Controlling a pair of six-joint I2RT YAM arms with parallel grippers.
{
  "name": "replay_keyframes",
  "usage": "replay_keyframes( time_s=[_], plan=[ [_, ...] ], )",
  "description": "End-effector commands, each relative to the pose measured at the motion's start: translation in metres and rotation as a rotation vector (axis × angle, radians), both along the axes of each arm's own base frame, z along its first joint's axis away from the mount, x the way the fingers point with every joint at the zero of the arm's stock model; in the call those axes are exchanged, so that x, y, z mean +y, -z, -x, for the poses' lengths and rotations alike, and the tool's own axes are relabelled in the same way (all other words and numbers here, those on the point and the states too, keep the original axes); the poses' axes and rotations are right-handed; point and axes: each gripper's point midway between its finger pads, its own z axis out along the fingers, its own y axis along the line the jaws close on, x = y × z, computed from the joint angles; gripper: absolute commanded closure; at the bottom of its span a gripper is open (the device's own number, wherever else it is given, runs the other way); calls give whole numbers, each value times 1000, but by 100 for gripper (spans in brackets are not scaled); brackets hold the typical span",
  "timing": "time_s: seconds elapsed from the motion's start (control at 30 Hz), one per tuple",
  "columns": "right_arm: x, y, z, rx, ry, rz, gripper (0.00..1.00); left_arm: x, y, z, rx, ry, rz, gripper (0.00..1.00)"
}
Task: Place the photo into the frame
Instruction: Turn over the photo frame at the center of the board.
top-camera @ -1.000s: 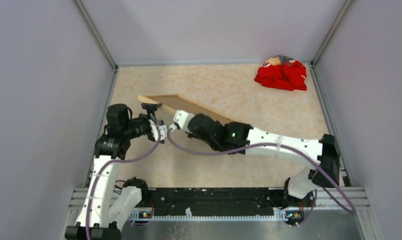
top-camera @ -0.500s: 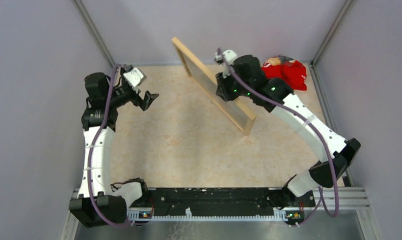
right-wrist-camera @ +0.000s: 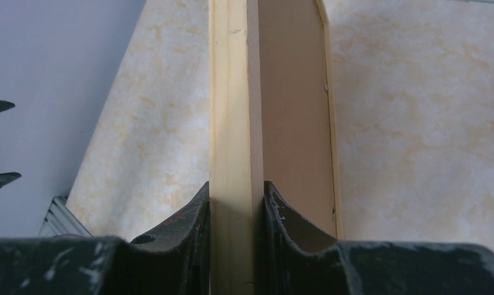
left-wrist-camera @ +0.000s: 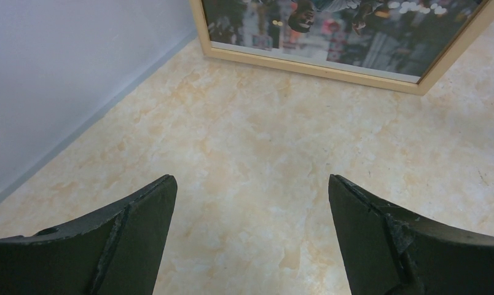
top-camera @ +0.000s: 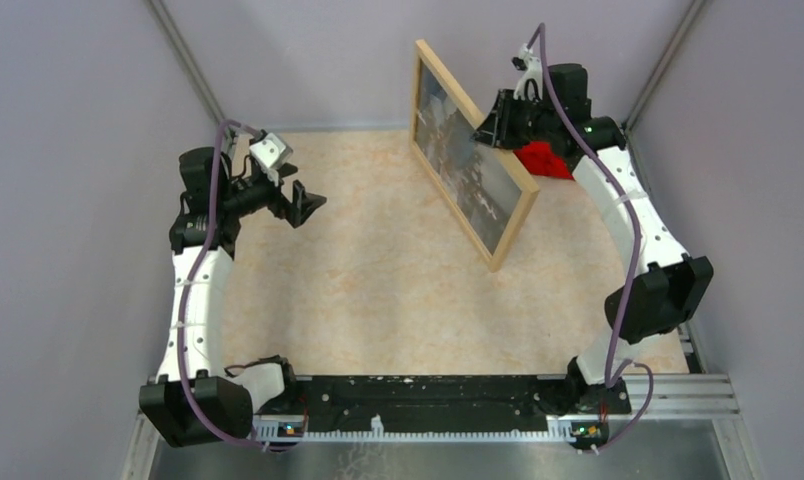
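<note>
Overhead view: the frame [top-camera: 418, 95] is standing on edge just right of centre on the table [top-camera: 378, 290], with the photo [top-camera: 470, 168] showing behind its pane. The right gripper [top-camera: 500, 122] is pinching the upper rail. The left gripper [top-camera: 303, 205] is hovering well apart from it, jaws spread wide and carrying nothing. A red cloth [top-camera: 541, 160] is lying just behind the frame.

Left wrist view: the left gripper [left-wrist-camera: 250, 184] is gaping over bare table [left-wrist-camera: 263, 141]. The frame [left-wrist-camera: 312, 69] is crossing the top of the view, its lower rail appearing to rest on the surface. The photo [left-wrist-camera: 330, 27] is sitting inside.

Right wrist view: the right gripper [right-wrist-camera: 235, 192] is closing across the thickness of the frame [right-wrist-camera: 231, 92], one finger on each face. The brown backing board [right-wrist-camera: 294, 110] is covering the rear.

Handling: the assembly is likely behaving as a stiff, fairly light panel. The thin wood and clear pane are probably fragile, and the smooth faces may be slippery. A single-rail pinch is leaving it free to swing, so taking hold of the wooden rails at two separated points, never the pane, appears safest.
</note>
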Motion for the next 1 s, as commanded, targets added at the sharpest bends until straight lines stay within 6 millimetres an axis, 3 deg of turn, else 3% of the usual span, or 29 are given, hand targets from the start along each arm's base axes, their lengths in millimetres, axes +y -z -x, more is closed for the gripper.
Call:
replay_keyframes(
  time_s=[0.0, 0.2, 0.43, 0.63, 0.83, 0.97],
  plan=[
    [11, 42, 5, 245, -25, -113, 100, -2, 6, 0, 18, 15, 19, 1],
    [-23, 54, -9, 293, 38, -109, 100, -1, 23, -5, 93, 11, 35, 1],
    [-54, 87, 1, 341, 86, -53, 100, -5, 36, -2, 140, 40, 54, 1],
    [-59, 104, 39, 336, 93, -67, 100, -5, 55, -2, 203, 68, 38, 1],
    [-59, 147, 90, 378, 129, -146, 100, 0, 73, -3, 241, 45, 14, 1],
    [-56, 171, 111, 387, 132, -212, 100, 0, 81, 2, 259, 51, 3, 1]
  ],
)
